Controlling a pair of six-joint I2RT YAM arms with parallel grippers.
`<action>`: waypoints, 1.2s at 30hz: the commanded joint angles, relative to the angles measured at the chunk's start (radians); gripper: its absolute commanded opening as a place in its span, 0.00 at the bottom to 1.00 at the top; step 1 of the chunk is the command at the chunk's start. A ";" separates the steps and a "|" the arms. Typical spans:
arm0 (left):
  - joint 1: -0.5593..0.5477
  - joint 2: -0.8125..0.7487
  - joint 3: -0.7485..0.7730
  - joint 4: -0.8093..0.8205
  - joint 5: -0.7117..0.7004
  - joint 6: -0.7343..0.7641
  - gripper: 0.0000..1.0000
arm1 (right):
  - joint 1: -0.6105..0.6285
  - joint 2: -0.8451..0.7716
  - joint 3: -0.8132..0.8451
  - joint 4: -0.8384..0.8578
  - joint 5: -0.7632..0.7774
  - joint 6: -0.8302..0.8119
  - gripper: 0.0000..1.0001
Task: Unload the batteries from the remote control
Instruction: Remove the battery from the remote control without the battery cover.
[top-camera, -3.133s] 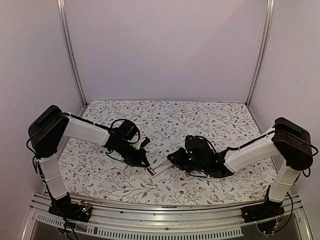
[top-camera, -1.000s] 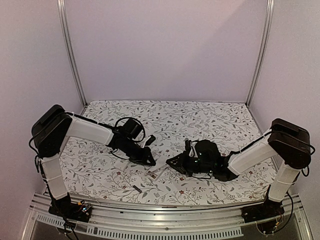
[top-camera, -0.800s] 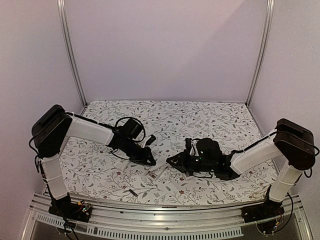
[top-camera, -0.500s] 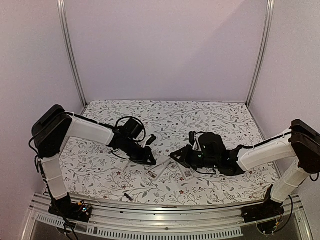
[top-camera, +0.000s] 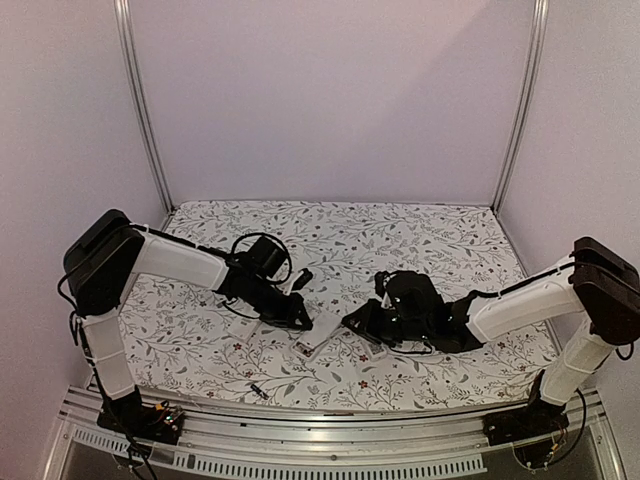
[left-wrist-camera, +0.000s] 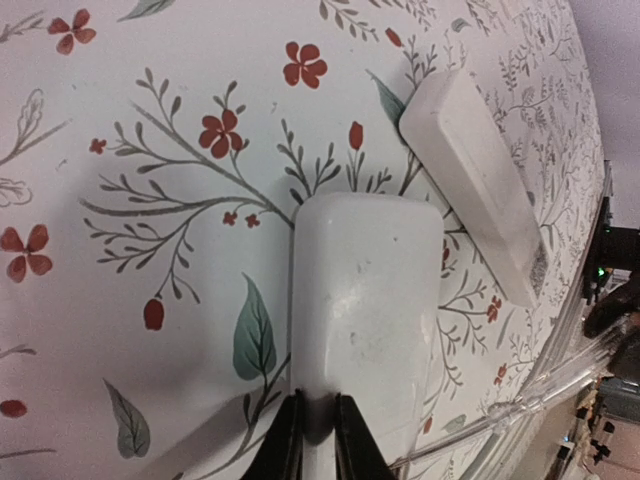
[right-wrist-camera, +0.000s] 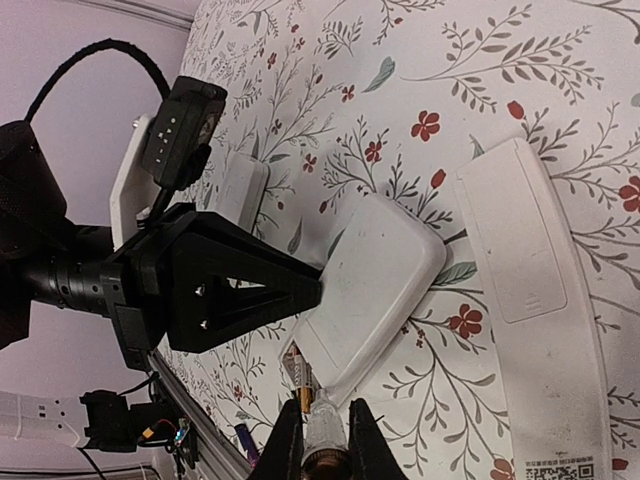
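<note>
The white remote control (top-camera: 318, 340) lies on the floral cloth between both arms. My left gripper (top-camera: 300, 318) is shut on its edge; the left wrist view shows the fingers (left-wrist-camera: 318, 405) pinching the remote (left-wrist-camera: 365, 290). In the right wrist view the remote (right-wrist-camera: 380, 280) has its near end open, with an orange and a dark battery (right-wrist-camera: 300, 378) inside. My right gripper (right-wrist-camera: 320, 412) is shut on a clear pen-like tool (right-wrist-camera: 322, 432) whose tip touches that open end. A loose dark battery (top-camera: 256, 390) lies near the front edge, and it also shows in the right wrist view (right-wrist-camera: 246, 438).
A long flat white piece with a label (right-wrist-camera: 530, 300) lies just right of the remote; it also shows in the top view (top-camera: 376, 351) and the left wrist view (left-wrist-camera: 475, 180). A small white piece (right-wrist-camera: 243, 187) lies in front of the left gripper. The table's metal front rail (top-camera: 330, 415) is close.
A dark battery came out of the remote and rolled toward the front edge. My right gripper drew back to the right, then returned to the remote's end. The left gripper opened, then closed on the remote.
</note>
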 joint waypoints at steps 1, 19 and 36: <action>-0.031 0.037 -0.020 -0.069 -0.045 0.019 0.11 | 0.011 0.050 0.052 -0.016 0.016 -0.022 0.00; -0.031 0.033 -0.017 -0.075 -0.045 0.020 0.11 | 0.011 0.109 0.013 0.277 -0.118 0.050 0.00; -0.025 0.018 -0.014 -0.070 -0.051 0.024 0.15 | 0.011 0.033 -0.021 0.266 -0.072 -0.025 0.00</action>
